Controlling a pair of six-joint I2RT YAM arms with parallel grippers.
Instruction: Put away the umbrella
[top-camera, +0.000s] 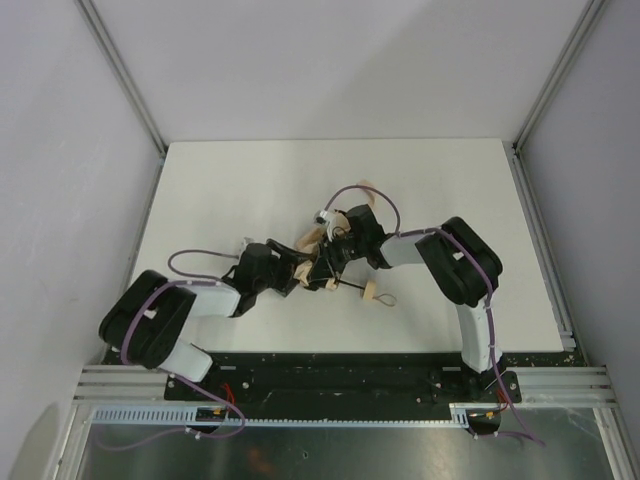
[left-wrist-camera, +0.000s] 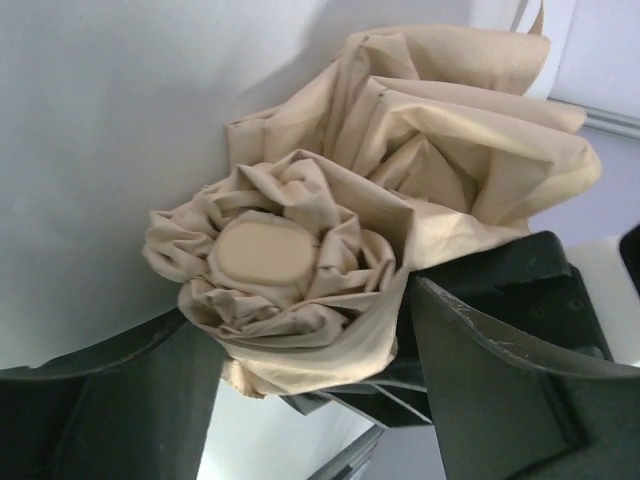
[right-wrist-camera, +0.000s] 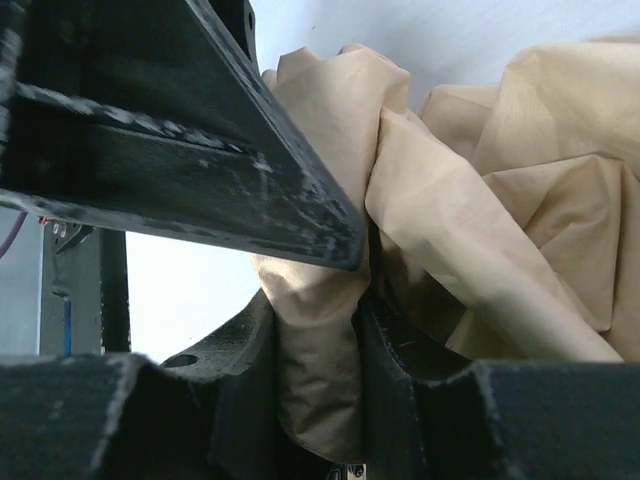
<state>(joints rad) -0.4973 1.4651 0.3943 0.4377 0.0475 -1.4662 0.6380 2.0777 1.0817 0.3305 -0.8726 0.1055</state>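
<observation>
Fingers (left-wrist-camera: 500, 380) of the left gripper (left-wrist-camera: 300, 305): wide apart, flanking the crumpled end of the umbrella (left-wrist-camera: 420, 140), with beige fabric touching both inner faces and the folds between them loose and puffed rather than flattened. At the middle of that crumpled end, a pale oval cap (left-wrist-camera: 262, 250) facing the left wrist camera, ringed by tight gathers of cloth; behind it, larger slack folds billowing up and to the right. Fingers (right-wrist-camera: 200, 150) of the right gripper (right-wrist-camera: 330, 300): narrow, pinching a fold of the same fabric, which runs down between the black faces and bulges out on the far side in broad creased sheets. From above: both arms reaching inward and meeting near the middle of the white surface (top-camera: 230, 180), with the umbrella between and under the two grippers, mostly hidden by them, only scraps of tan cloth showing around the black housings. Sticking out toward the near edge and to the right, a thin black shaft (top-camera: 350, 286) ending in a small pale wooden handle (top-camera: 370, 291), with a cord loop (top-camera: 388, 298) lying on the surface just beyond. Handle apart from both grippers, resting on or just over the surface; cannot tell which. Over each arm, purple cables (top-camera: 190, 258) in loose loops.
</observation>
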